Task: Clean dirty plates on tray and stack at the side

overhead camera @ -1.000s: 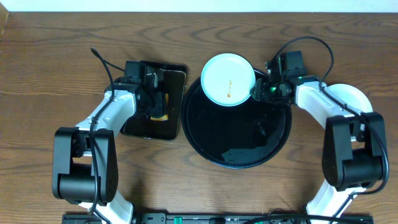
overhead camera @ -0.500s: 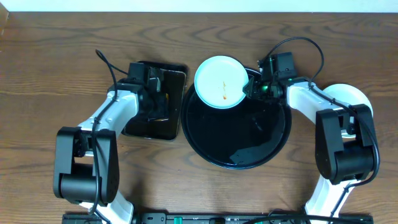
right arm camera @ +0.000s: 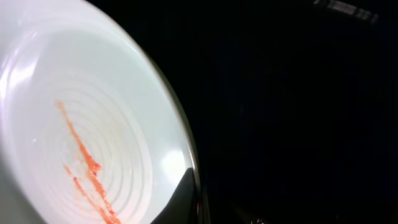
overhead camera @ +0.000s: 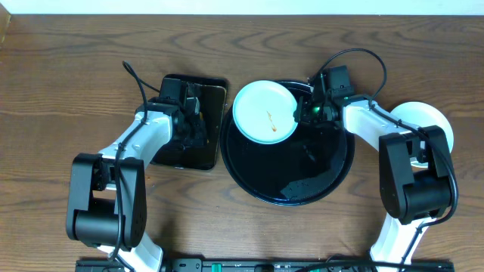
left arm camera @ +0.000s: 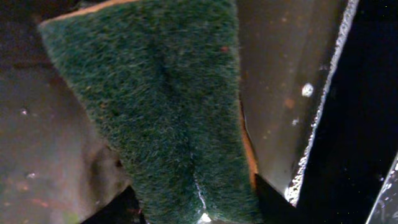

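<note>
A pale mint-blue plate (overhead camera: 261, 113) with an orange sauce streak is held tilted over the upper left of the large round black tray (overhead camera: 302, 180). My right gripper (overhead camera: 300, 113) is shut on the plate's right rim. In the right wrist view the smeared plate (right arm camera: 81, 124) fills the left side, one finger of the gripper (right arm camera: 189, 202) lies over its rim, and the tray (right arm camera: 298, 112) is dark behind. My left gripper (overhead camera: 192, 127) is closing on a green scouring sponge (left arm camera: 161, 106) above the rectangular tray; its fingertips (left arm camera: 202, 211) show at the bottom edge.
A smaller rectangular black tray (overhead camera: 175, 155) lies left of the round tray; its surface (left arm camera: 280, 74) shows beside the sponge. A pale plate (overhead camera: 432, 121) lies on the table at the far right, partly under my right arm. The wooden table (overhead camera: 68, 91) stretches around them.
My right gripper has carried the plate left and slightly toward the front, from the tray's back rim to over its upper left part. The left gripper has shifted slightly to the right with the sponge.
</note>
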You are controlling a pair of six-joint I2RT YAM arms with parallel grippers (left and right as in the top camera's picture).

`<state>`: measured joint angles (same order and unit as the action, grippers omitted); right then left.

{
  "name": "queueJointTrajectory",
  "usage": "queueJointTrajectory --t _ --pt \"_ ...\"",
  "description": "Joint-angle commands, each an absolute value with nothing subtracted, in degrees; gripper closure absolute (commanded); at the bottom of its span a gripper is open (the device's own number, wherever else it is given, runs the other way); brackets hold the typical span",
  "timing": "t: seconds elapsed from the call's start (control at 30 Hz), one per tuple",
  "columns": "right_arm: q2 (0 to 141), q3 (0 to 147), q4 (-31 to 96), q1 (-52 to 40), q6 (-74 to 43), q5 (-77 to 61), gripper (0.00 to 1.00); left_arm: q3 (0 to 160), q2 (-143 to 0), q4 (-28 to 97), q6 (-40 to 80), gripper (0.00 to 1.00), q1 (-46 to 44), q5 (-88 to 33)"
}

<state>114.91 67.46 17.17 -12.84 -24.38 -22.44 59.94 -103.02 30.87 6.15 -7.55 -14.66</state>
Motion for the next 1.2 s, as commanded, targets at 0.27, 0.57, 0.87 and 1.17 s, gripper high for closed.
queueJointTrajectory --t 0.27,0.57,0.87,1.17 --pt "106.7 67.3 32.7 -12.6 -20.5 -6.0 0.99 59.2 -103.7 31.0 6.3 0.73 -7.6 -14.3" --pt "106.1 67.3 40.4 -12.8 -20.5 -1.1 0.99 59.2 -103.7 30.1 6.3 0.84 -7.6 -14.3" --pt "106.1 67.3 41.2 -12.8 -19.6 -1.1 0.99 59.2 -103.7 26.9 6.3 0.87 -7.6 -14.3" --pt "106.1 67.3 41.8 -12.8 -19.4 -1.1 0.99 59.9 -103.5 27.4 6.3 0.58 -7.4 -12.2"
